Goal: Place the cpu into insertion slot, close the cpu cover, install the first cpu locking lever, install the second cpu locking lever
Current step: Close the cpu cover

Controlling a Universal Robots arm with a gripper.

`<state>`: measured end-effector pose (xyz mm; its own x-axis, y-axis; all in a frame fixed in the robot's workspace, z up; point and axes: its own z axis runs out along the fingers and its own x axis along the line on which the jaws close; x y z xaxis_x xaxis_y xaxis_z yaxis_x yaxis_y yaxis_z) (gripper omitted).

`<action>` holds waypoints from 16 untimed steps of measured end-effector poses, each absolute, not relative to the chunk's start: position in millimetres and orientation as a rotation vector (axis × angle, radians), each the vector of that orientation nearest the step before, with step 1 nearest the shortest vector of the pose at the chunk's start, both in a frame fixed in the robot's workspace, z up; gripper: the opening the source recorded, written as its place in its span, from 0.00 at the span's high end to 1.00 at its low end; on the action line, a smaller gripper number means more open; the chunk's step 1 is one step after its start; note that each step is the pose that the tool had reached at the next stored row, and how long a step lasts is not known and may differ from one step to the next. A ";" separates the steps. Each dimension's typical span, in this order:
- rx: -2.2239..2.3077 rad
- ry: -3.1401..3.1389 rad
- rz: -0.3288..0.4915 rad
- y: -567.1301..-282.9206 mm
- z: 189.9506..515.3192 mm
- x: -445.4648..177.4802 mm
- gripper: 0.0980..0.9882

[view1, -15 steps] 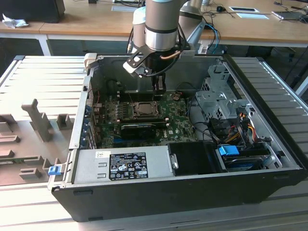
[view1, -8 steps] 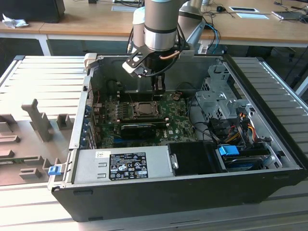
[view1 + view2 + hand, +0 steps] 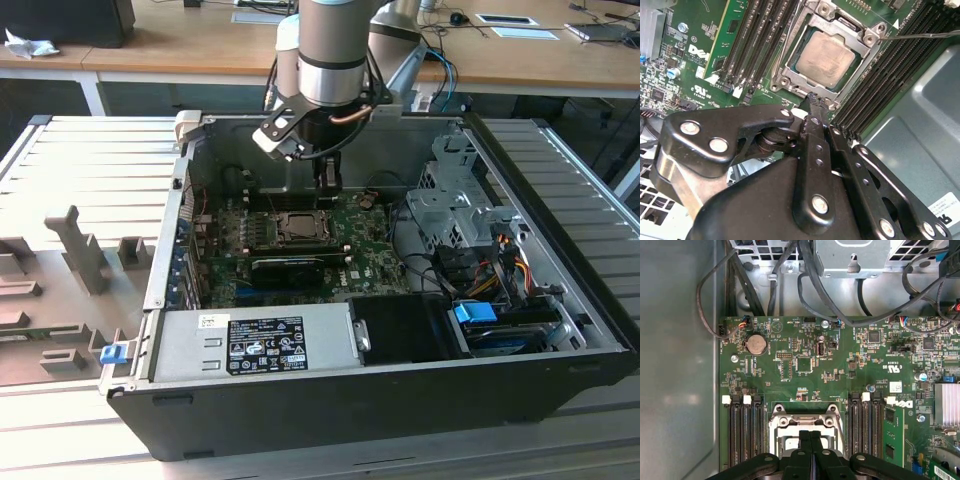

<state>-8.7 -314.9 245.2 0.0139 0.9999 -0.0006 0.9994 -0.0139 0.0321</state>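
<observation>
The arm's gripper (image 3: 812,97) hangs inside the open computer case (image 3: 350,405), its black jaws pressed together, tips at the near corner of the socket; contact cannot be told. Just beyond the jaw tips the cpu (image 3: 826,60) sits in the socket with the cpu cover (image 3: 782,75) lying flat around it. Black memory slots (image 3: 760,35) run along either side.

The cpu (image 3: 826,59) lies in its socket on the motherboard (image 3: 765,375), under the cpu cover (image 3: 790,62), between two banks of memory slots (image 3: 752,40). The power supply (image 3: 255,340) lies along the computer case's (image 3: 400,400) front wall.
</observation>
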 end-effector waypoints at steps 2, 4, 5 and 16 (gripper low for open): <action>2.220 2.190 0.034 -314.9 245.2 -9.5 0.99; 2.220 2.190 0.034 -314.9 245.2 -11.4 0.99; 2.220 2.190 0.035 -314.9 245.1 -13.0 0.99; 2.220 2.190 0.034 -314.9 245.0 -30.2 0.99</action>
